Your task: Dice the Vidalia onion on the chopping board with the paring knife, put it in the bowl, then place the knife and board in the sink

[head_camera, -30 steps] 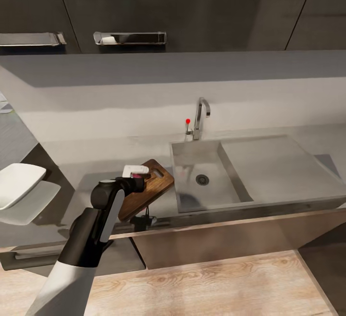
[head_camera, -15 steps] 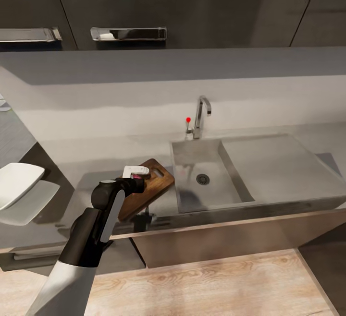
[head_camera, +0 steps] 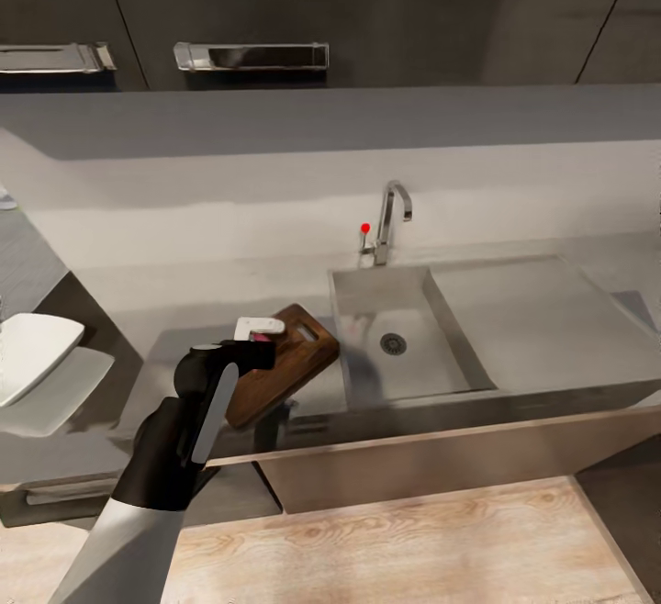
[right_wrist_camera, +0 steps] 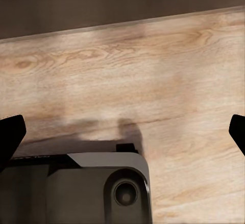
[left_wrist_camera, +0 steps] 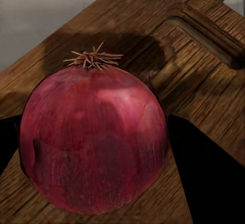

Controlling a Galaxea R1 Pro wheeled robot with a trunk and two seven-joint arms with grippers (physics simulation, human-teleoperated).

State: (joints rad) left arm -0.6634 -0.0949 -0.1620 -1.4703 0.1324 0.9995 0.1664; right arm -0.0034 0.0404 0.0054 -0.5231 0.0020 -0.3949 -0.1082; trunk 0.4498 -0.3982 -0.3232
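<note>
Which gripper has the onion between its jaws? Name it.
The left gripper: its jaws flank the onion over the board. The right gripper is open above wood floor.

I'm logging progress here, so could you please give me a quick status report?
Left gripper shut on onion, over chopping board. Right gripper open above wood floor. Sink empty; nothing obstructing.

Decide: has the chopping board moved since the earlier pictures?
No. The chopping board keeps its place against the sink rim; the whole head view merely shifted slightly, so the camera moved.
</note>
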